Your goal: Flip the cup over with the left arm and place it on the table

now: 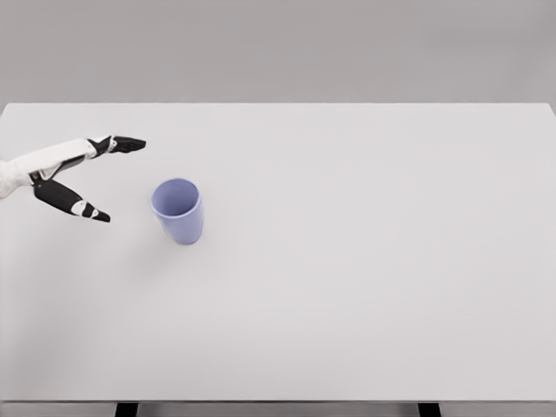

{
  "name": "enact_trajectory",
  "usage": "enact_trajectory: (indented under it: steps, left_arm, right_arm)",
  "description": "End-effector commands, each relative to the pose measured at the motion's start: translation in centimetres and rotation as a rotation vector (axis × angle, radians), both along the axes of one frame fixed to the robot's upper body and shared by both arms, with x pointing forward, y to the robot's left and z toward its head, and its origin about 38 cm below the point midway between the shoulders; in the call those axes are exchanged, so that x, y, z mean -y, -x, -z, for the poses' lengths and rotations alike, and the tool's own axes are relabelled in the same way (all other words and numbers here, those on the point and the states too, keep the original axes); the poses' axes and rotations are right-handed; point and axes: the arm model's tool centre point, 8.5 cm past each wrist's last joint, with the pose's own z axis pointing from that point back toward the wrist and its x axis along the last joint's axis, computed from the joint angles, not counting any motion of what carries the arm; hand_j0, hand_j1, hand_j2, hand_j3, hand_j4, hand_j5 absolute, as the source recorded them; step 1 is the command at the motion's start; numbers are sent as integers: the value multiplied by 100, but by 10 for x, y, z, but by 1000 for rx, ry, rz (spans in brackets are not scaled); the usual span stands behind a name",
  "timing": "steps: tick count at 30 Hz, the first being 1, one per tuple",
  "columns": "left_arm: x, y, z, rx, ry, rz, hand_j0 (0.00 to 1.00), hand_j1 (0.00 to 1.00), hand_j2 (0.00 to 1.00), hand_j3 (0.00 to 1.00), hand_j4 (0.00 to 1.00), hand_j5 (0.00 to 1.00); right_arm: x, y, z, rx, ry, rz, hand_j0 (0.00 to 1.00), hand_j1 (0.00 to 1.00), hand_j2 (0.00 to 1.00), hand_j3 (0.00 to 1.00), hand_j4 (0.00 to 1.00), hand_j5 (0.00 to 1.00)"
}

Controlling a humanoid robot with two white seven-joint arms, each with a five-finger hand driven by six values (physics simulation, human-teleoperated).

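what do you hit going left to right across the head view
left hand, fingers spread and holding nothing → cup, standing mouth up → bare table out to the right edge

backdrop: plain grey wall (278, 48) | under far... near table edge: two dark legs (126, 408)

Only one obstacle on the white table (365, 261): a lavender cup (178, 210) standing mouth-up, left of centre. Open surface all round it, at 12, 3 and 6 o'clock, widest toward 3 o'clock across the right half. At 9 o'clock from the cup, the left hand (74, 174), thumb and fingers spread apart, near but not touching; a clear gap between fingertips (135, 143) and cup rim.
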Motion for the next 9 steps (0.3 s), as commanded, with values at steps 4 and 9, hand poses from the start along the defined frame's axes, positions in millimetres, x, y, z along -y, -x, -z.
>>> enact_trajectory:
  steps: [4,9]
  left_arm:
    - [-2,-1,4,-3,-15,-7,100,100,100,100,100,100]
    - [-2,-1,5,-5,-14,-8,100,100,100,100,100,100]
  right_arm:
    - [0,-1,0,2,0,0,100,100,100,100,100,100]
    - [0,-1,0,2,0,0,100,100,100,100,100,100]
